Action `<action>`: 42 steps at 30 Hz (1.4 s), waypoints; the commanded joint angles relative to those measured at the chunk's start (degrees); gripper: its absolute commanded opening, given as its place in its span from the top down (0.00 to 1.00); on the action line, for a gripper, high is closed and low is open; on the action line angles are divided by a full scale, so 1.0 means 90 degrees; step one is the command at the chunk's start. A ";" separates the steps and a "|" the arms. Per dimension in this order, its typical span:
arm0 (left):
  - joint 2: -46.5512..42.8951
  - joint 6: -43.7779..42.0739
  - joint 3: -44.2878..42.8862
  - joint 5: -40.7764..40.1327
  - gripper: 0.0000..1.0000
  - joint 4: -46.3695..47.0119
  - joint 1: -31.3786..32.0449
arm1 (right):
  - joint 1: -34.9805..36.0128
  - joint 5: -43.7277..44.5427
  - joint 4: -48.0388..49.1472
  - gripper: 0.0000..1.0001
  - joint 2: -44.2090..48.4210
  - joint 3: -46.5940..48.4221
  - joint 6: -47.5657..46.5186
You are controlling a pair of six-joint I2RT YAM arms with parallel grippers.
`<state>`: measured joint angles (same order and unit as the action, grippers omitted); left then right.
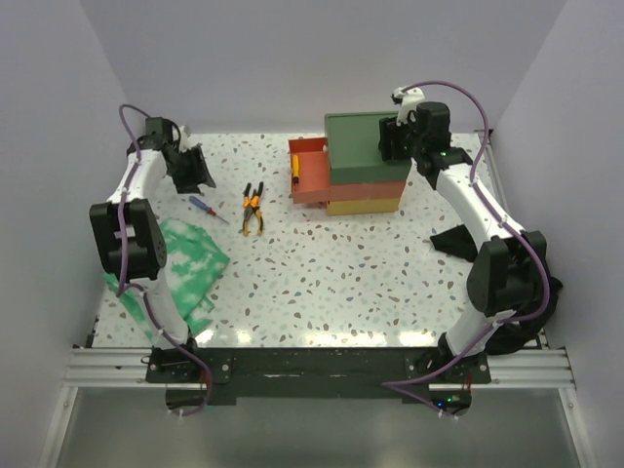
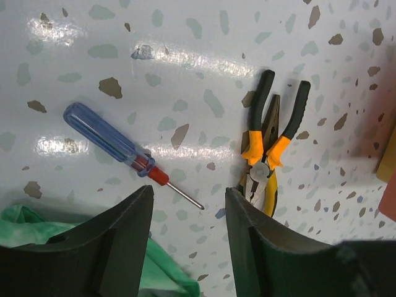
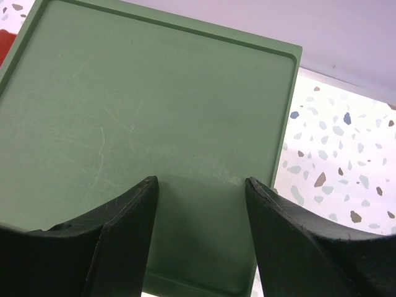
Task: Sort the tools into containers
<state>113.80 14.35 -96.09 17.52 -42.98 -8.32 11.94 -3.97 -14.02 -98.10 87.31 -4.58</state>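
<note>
I've got the drawer stack (image 1: 366,146) far right, its red-orange middle drawer (image 1: 310,182) standing out leftward. Something yellow sits at the drawer's left end, but I can't tell what. Pliers (image 1: 253,210) and a screwdriver (image 1: 208,208) lie on the table (image 1: 322,283) left of the stack. My left gripper (image 2: 188,192) gapes empty above them, and my right gripper (image 3: 201,180) gapes empty over the green top.

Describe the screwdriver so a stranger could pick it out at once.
Look at the left half of the speckled table, in the gap between the green-and-white cloth and the orange-and-black pliers. The screwdriver lies flat there. It is the only tool with a clear blue handle, a red collar and a thin bare shaft.
</note>
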 commanded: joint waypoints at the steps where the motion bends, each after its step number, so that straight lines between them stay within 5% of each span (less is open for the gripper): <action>1: 0.0051 0.0827 0.0081 -0.0910 0.44 -0.0028 0.0192 | -0.0038 0.0314 -0.0932 0.38 -0.0018 -0.0306 -0.0282; 19: 0.1300 0.1306 -0.0299 -0.1546 0.46 -0.0136 0.0367 | -0.0038 0.0431 -0.0942 0.37 0.0217 -0.0521 -0.0419; 22: 0.1457 0.1267 -0.0300 -0.1546 0.57 -0.0165 0.0445 | -0.0038 0.0431 -0.0942 0.37 0.0275 -0.0570 -0.0448; 25: 0.1409 0.1189 0.0022 -0.1390 0.82 -0.0263 0.0465 | -0.0038 0.0431 -0.0932 0.37 0.0295 -0.0628 -0.0497; 28: 0.1321 0.1101 0.0481 -0.1050 1.00 -0.0264 0.0465 | -0.0038 0.0431 -0.0893 0.37 0.0324 -0.0658 -0.0517; 34: 0.0882 0.0614 0.0454 0.0393 1.00 0.0273 0.0485 | -0.0038 0.0421 -0.0874 0.37 0.0324 -0.0677 -0.0507; 42: 0.0617 0.0466 -0.1050 0.2066 1.00 0.1698 0.0835 | -0.0038 0.0412 -0.0874 0.37 0.0363 -0.0707 -0.0517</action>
<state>122.67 20.43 -97.41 24.49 -38.61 -3.49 11.92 -2.31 -13.72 -94.74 83.81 -7.16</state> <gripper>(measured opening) 0.191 0.623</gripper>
